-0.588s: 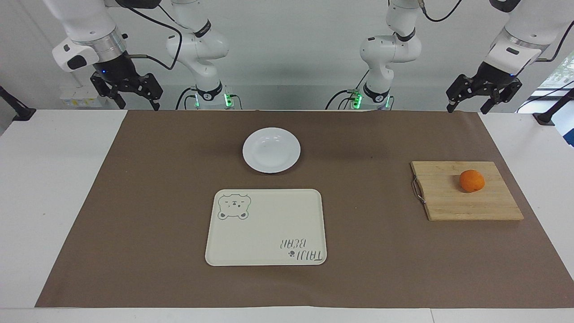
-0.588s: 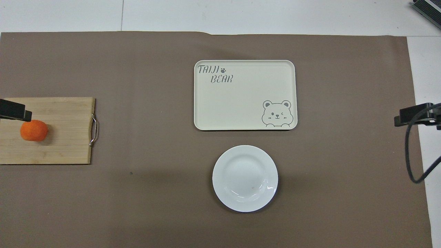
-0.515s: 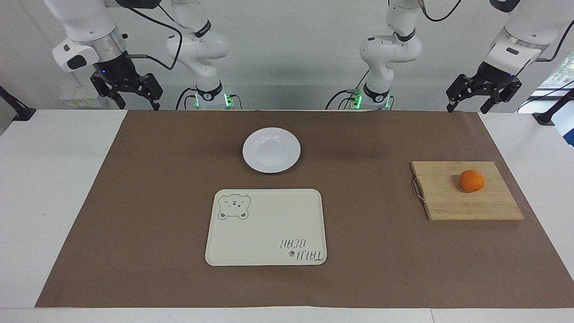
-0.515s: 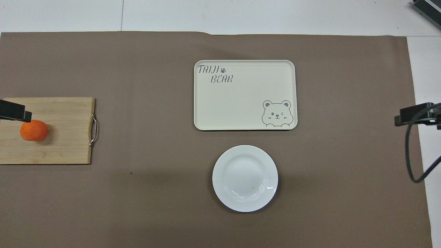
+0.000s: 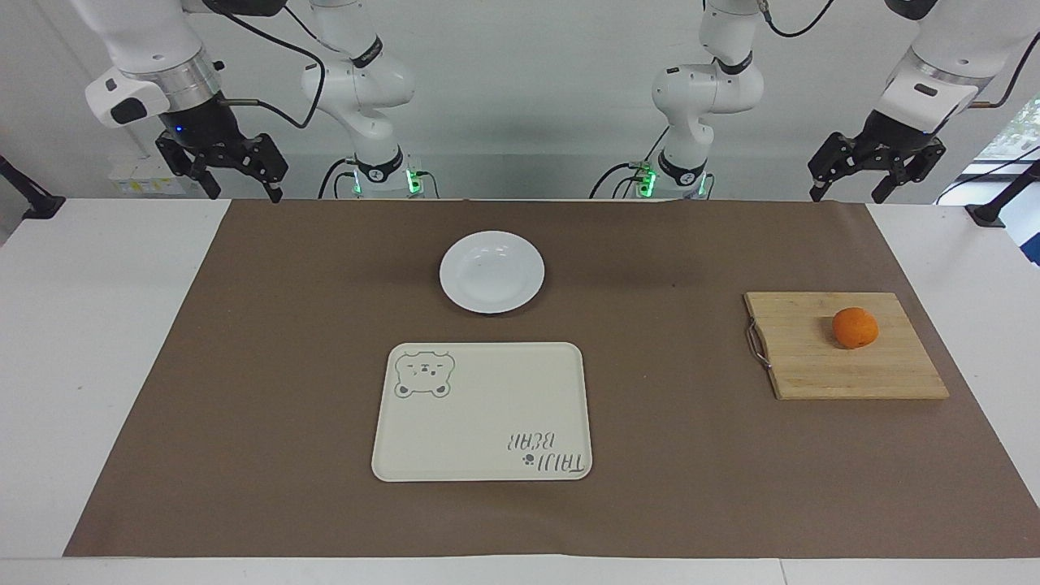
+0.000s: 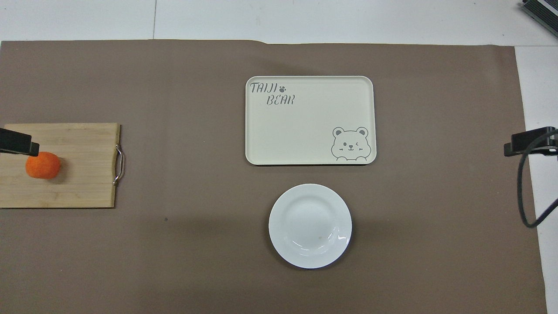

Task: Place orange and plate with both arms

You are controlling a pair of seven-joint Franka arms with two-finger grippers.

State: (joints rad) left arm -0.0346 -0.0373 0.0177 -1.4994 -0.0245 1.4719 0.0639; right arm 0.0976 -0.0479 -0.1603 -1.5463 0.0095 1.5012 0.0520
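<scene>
**Two robot arms raised above a table with a plate, a tray and an orange**

A brown mat (image 5: 244, 366) covers most of a white table (image 5: 97, 325). The plate (image 5: 491, 271), white and empty, lies on the mat near the middle of the table, on the robots' side. Just beside it, farther from the robots, lies a cream tray (image 5: 481, 422) with a bear drawing in one corner; the two do not touch, and the tray is empty.

Toward the left arm's end of the table a wooden cutting board (image 5: 812, 357) with a metal handle lies flat on the mat. The orange (image 5: 855, 327) sits on the board, well apart from the plate.

The left gripper (image 5: 850, 193) hangs in the air about midway between the mat's long edges, at the board's end of the table. Its fingers are spread apart and hold nothing. The right gripper (image 5: 244, 192) hangs about midway between the same edges at the other end of the table, also spread apart and empty. Neither gripper touches anything.
</scene>
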